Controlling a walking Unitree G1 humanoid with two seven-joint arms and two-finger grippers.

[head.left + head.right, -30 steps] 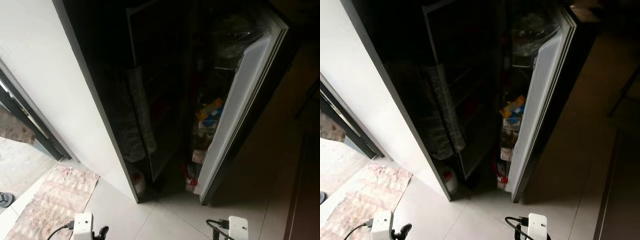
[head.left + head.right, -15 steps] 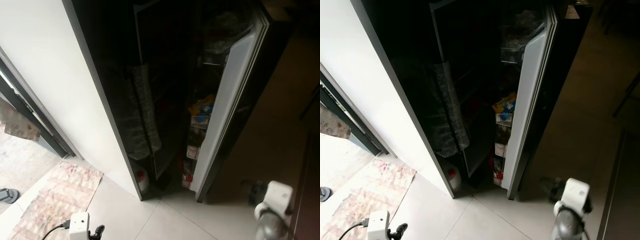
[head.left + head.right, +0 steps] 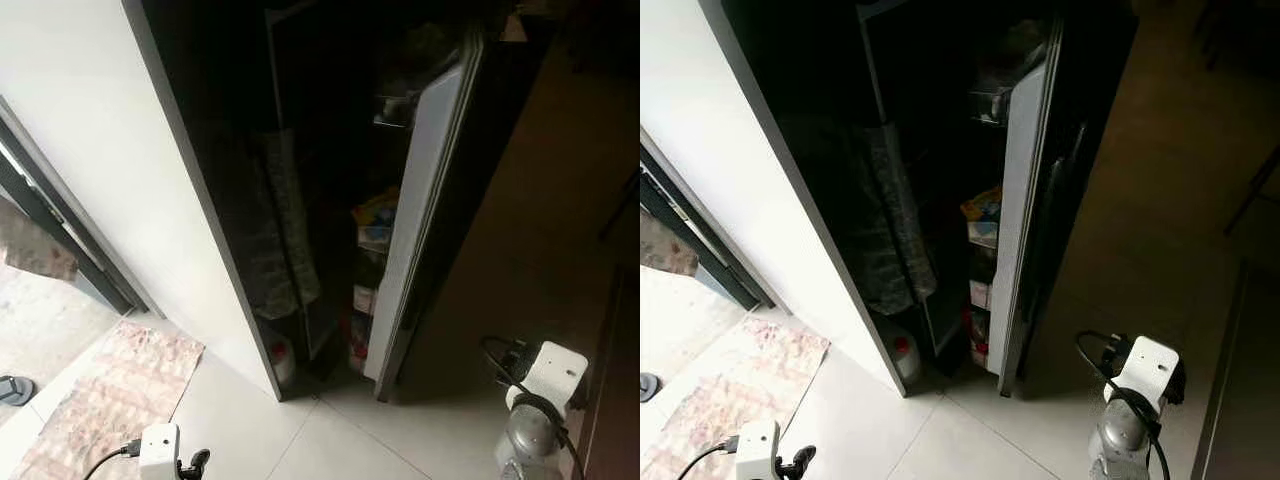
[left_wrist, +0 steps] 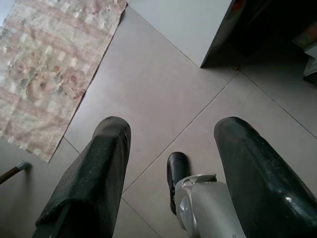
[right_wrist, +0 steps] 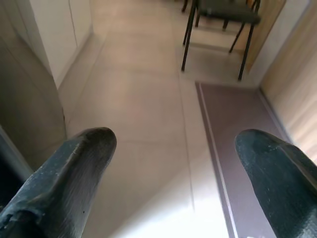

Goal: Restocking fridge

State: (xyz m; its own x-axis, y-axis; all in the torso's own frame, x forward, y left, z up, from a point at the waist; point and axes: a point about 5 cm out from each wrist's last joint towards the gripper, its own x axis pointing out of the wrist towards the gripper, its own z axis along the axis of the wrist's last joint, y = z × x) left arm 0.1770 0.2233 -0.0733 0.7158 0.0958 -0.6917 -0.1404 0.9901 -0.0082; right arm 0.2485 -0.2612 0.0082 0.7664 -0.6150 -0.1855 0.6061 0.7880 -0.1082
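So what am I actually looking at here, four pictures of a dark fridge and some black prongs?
They all come from one walking house robot. Two pictures are its head cameras, looking down at a tall dark fridge whose door stands partly open, with packets on the door shelves. A patterned rug lies on the tiled floor.

The other two are cameras on its wrists. Each looks along that arm's two black fingers, which are its hands. The left gripper points down at the floor and rug, fingers apart. The right gripper faces across the room toward a chair, fingers also apart. Neither holds anything.
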